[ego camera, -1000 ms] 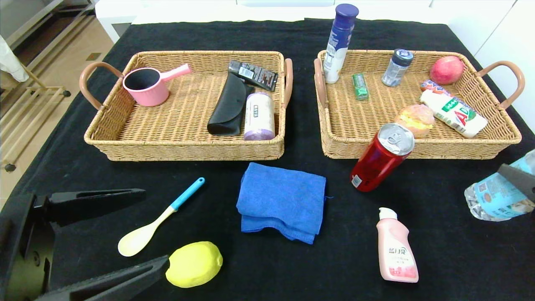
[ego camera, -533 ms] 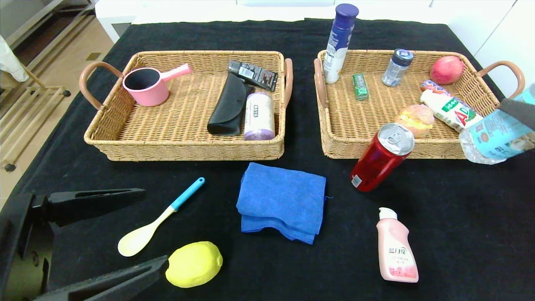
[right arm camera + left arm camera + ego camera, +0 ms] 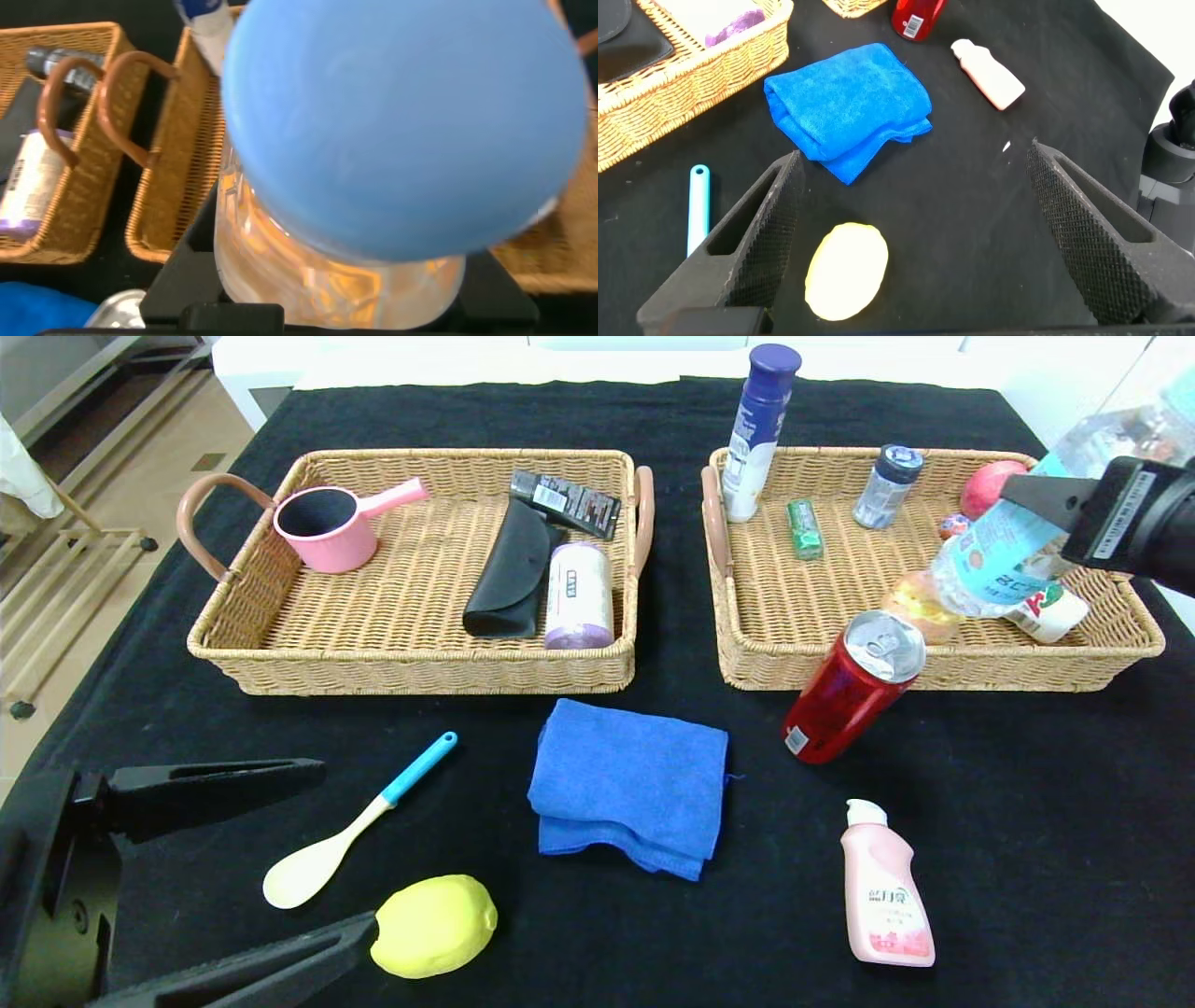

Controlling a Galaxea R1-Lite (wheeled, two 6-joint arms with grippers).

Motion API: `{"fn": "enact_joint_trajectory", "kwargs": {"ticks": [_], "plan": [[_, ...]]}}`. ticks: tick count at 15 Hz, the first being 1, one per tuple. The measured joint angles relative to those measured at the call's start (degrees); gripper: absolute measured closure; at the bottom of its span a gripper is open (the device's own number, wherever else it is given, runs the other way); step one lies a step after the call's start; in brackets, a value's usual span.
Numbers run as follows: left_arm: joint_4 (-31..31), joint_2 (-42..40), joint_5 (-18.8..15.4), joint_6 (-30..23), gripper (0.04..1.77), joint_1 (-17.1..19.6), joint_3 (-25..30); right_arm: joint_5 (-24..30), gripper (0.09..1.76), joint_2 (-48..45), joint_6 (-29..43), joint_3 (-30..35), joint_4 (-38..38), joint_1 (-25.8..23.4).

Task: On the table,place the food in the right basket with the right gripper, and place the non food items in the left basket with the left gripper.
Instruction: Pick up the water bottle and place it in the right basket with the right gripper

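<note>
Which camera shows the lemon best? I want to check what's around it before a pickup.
The head view: the lemon lies whole on the table, near the spoon. The left wrist view shows it too, between the left gripper's open fingers. The right wrist view misses it.

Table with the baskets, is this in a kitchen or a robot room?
Probably an indoor robot test room: a table under black cloth, two baskets of mixed household things, and white cabinets behind. No stove or sink shows.

The water bottle (image 3: 1004, 560), held aloft, hides part of the apple (image 3: 985, 485) and the white bottle (image 3: 1050, 607) in the right basket (image 3: 934, 667). Right edge cuts off the right gripper (image 3: 1036, 495).
</note>
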Motion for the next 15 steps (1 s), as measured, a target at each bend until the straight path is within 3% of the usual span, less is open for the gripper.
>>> {"fn": "enact_joint_trajectory", "kwargs": {"ticks": [15], "plan": [[0.0, -0.2, 0.0, 0.3, 0.09, 0.0, 0.3, 0.5, 0.89, 18.7, -0.1, -8.7, -13.2, 0.4]]}}
